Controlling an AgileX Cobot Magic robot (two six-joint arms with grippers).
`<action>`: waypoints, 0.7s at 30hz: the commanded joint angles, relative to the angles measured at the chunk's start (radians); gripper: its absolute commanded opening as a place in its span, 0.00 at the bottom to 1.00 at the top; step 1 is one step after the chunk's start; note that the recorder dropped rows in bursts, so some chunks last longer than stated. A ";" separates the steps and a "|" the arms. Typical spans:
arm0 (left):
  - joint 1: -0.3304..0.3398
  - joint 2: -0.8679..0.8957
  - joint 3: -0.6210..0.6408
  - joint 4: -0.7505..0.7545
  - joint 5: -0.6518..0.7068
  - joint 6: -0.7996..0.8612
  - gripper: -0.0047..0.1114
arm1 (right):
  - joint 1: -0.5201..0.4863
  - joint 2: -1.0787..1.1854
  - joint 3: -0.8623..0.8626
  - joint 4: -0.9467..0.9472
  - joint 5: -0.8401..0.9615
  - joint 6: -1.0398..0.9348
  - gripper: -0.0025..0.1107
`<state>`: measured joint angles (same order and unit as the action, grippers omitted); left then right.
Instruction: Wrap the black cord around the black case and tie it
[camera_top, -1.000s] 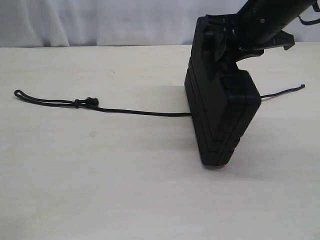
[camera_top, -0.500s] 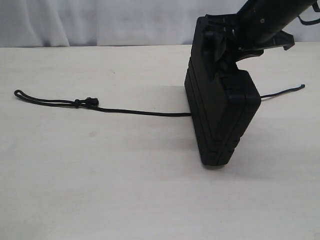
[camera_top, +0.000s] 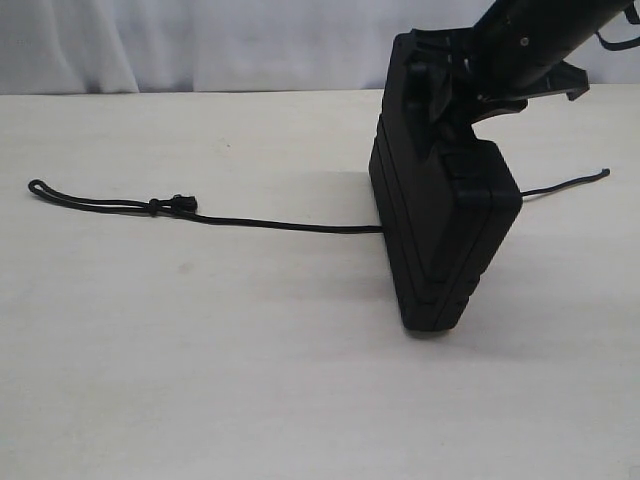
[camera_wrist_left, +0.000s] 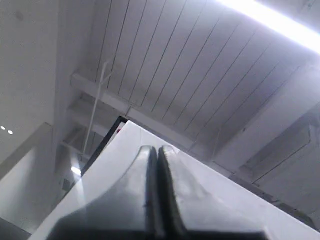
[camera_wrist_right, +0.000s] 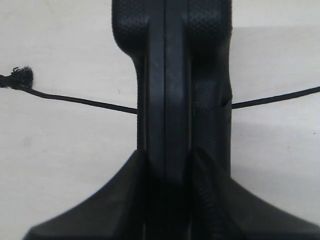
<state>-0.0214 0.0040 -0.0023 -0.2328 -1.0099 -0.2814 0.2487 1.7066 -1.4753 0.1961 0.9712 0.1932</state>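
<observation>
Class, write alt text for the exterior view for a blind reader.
The right gripper holds a black case upright on a pale table. A thin black cord runs out from both sides of the case; its longer left stretch has a knot.

The flat rectangular matte black plastic case (camera_top: 440, 230) stands on edge on the pale worktop (camera_top: 200, 380), right of the middle. The long thin black braided cord (camera_top: 280, 224) lies across the worktop, passing under it, knot (camera_top: 165, 206) far left.

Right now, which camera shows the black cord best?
Exterior view: the black cord lies across the table past the black case, both ends visible. Right wrist shows only short stretches either side of the case; left wrist shows none.
</observation>
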 joint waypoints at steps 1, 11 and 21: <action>0.003 -0.004 -0.014 0.012 0.125 -0.138 0.04 | -0.003 -0.011 0.004 0.031 -0.002 -0.003 0.06; 0.003 0.232 -0.352 0.247 0.699 -0.164 0.04 | -0.003 -0.011 0.004 0.031 -0.004 -0.003 0.06; -0.004 0.712 -0.670 0.451 1.279 -0.155 0.04 | -0.003 -0.011 0.004 0.031 -0.006 -0.003 0.06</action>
<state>-0.0214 0.5910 -0.6282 0.2159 0.1461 -0.5114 0.2487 1.7066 -1.4730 0.1978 0.9712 0.1932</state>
